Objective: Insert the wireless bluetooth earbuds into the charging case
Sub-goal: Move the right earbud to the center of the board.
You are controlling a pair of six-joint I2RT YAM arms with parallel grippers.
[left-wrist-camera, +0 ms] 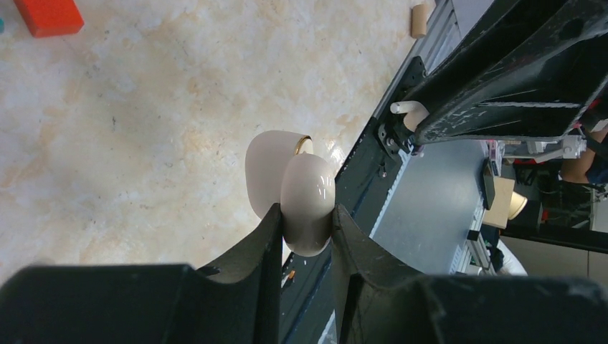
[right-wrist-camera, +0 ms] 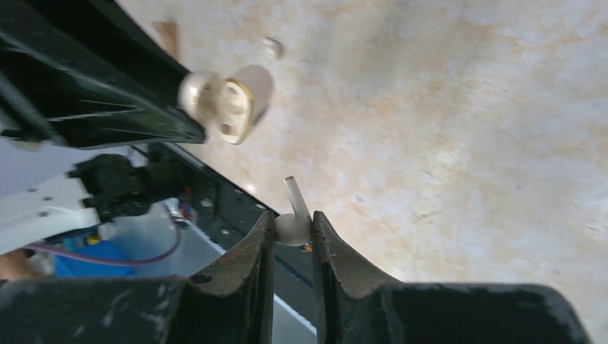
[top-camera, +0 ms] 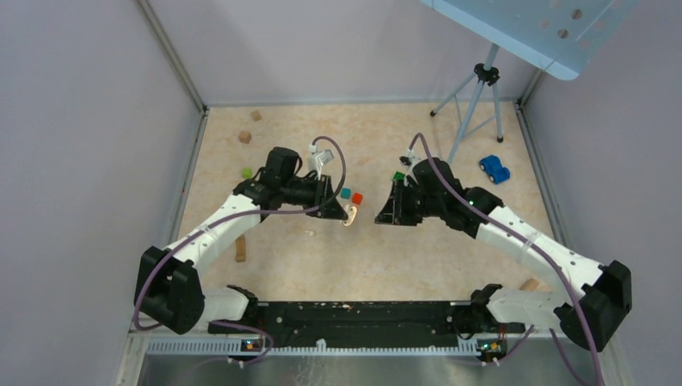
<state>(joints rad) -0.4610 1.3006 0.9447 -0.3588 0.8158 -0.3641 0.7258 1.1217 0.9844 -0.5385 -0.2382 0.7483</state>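
My left gripper (left-wrist-camera: 305,213) is shut on the cream charging case (left-wrist-camera: 308,197), holding it above the table with its lid (left-wrist-camera: 267,172) swung open. In the right wrist view the case (right-wrist-camera: 228,107) faces me, showing its sockets. My right gripper (right-wrist-camera: 292,221) is shut on a white earbud (right-wrist-camera: 292,228), stem pointing up. In the top view the left gripper (top-camera: 342,211) and right gripper (top-camera: 384,214) face each other a short gap apart, the case (top-camera: 350,215) between them. A second tiny white piece (top-camera: 310,233), seemingly the other earbud (right-wrist-camera: 272,47), lies on the table.
Teal (top-camera: 345,193), red (top-camera: 357,198) and green (top-camera: 398,175) cubes sit just behind the grippers, a lime one (top-camera: 247,172) to the left. Tan blocks (top-camera: 240,249) lie about. A blue toy car (top-camera: 495,169) and tripod (top-camera: 474,96) stand back right.
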